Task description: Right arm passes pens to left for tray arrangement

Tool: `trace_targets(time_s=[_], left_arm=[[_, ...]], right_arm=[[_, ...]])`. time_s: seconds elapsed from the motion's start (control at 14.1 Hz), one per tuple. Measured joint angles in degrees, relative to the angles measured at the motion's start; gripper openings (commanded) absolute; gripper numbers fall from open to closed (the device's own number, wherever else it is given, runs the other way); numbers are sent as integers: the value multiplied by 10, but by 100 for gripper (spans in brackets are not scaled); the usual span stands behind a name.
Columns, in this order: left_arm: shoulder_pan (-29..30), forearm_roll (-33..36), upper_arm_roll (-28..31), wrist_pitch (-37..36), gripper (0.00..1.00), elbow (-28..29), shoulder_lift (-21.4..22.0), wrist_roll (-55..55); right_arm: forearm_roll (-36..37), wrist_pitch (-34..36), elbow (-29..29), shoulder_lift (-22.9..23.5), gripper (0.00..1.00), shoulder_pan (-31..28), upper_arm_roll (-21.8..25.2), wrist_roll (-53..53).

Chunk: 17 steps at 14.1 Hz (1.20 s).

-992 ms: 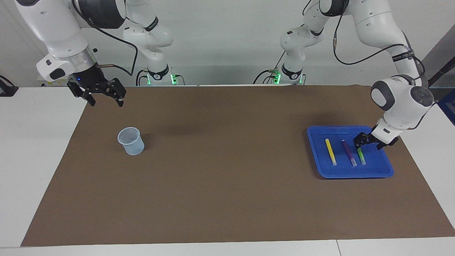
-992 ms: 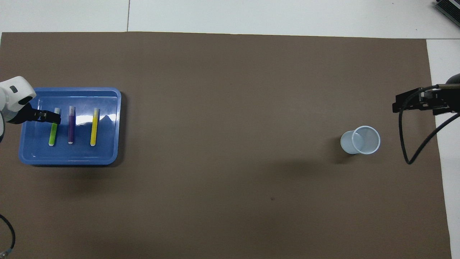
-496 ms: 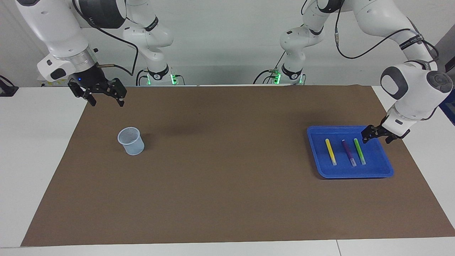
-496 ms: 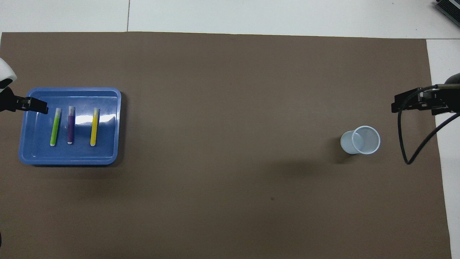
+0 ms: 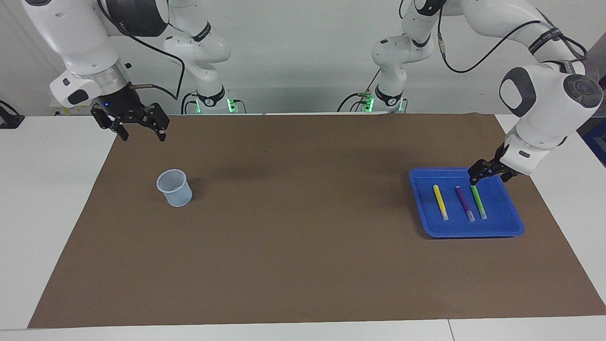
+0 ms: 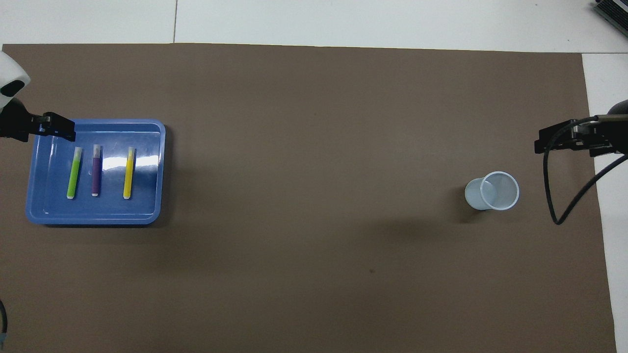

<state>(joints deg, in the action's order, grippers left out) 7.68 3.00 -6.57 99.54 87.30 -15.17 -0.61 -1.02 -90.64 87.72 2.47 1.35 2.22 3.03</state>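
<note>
The blue tray (image 5: 510, 222) lies at the left arm's end of the table. In it the yellow pen (image 5: 440, 202), the purple pen (image 5: 464, 203) and the green pen (image 5: 479, 202) lie side by side. They also show in the overhead view: yellow (image 6: 128, 173), purple (image 6: 96, 170), green (image 6: 74, 172), in the tray (image 6: 147, 208). My left gripper (image 5: 475, 178) is open and empty, raised over the tray's rim nearest the robots, just above the green pen's end; it also shows in the overhead view (image 6: 68, 133). My right gripper (image 5: 142, 137) is open and empty, and waits in the air over the mat's edge at the right arm's end; it also shows in the overhead view (image 6: 539, 144).
A small translucent pale-blue cup (image 5: 174, 188) stands upright and empty on the brown mat (image 5: 303, 227) toward the right arm's end; it also shows in the overhead view (image 6: 492, 190). White tabletop borders the mat.
My left gripper rose from by the green pen, which lies flat in the tray, and drew back over the tray's rim. The right arm has not moved.
</note>
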Motion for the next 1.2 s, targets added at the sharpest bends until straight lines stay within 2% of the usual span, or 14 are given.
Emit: trace_targets(time_s=[0.35, 0.92, 1.2], left_arm=[[-8, -8, 1, -47, 100, -14, 20, -18], [-24, -9, -15, -106, 100, -12, 107, -19], [-46, -8, -12, -117, 100, 7, 128, -19]], right_arm=[[0, 0, 0, 0, 100, 0, 0, 0], [0, 0, 0, 0, 100, 0, 0, 0], [0, 0, 0, 0, 100, -2, 0, 0]])
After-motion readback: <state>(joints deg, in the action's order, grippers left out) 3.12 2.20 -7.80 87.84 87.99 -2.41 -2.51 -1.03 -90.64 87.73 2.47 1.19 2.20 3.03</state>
